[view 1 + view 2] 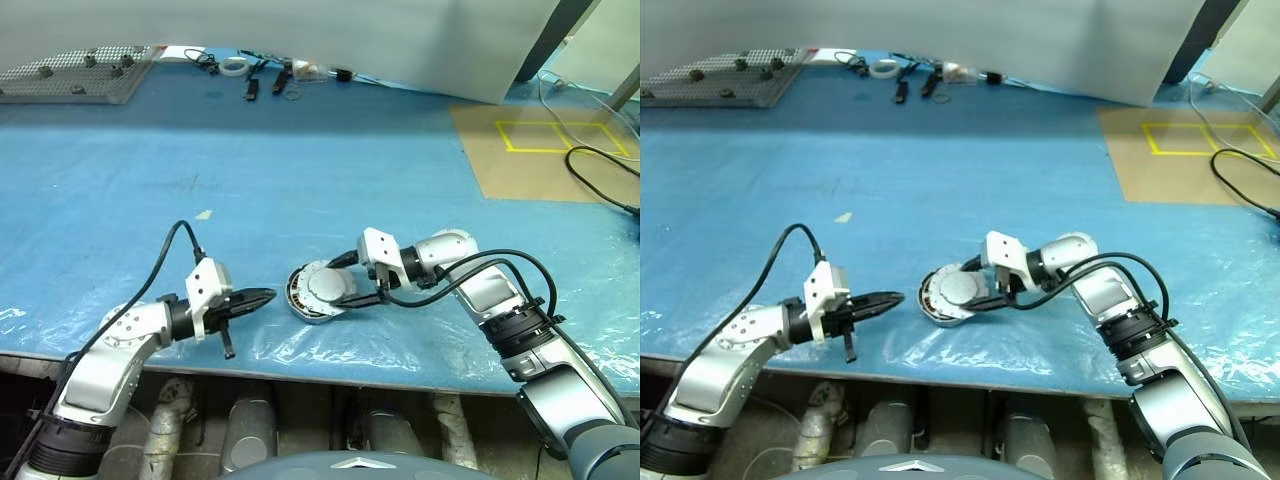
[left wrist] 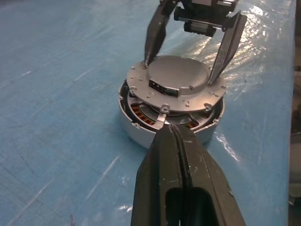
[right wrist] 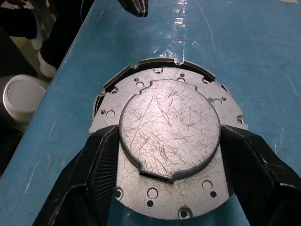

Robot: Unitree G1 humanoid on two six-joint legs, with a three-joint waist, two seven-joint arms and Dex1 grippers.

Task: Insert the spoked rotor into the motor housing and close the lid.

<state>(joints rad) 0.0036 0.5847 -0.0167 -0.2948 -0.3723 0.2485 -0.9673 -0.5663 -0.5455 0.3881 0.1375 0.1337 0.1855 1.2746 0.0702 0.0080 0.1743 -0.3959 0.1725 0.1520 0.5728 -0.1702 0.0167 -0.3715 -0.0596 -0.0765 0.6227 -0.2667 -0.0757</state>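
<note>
Lid (image 2: 175,82) sat tilted on housing (image 2: 141,134), near desk's (image 1: 330,180) front edge; right gripper (image 2: 193,49) closing around lid's raised centre; left gripper (image 2: 176,141) together.

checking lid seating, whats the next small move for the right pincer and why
Probably press the lid down level. It sits tilted on the motor housing, copper windings showing in the gap beneath, with the right pincer straddling its raised centre. The left pincer waits shut beside it.

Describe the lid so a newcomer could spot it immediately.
On the blue table, near its front edge, sits the motor housing with copper windings. The lid is the flat silver disc lying tilted on top, between the right gripper fingers.
</note>
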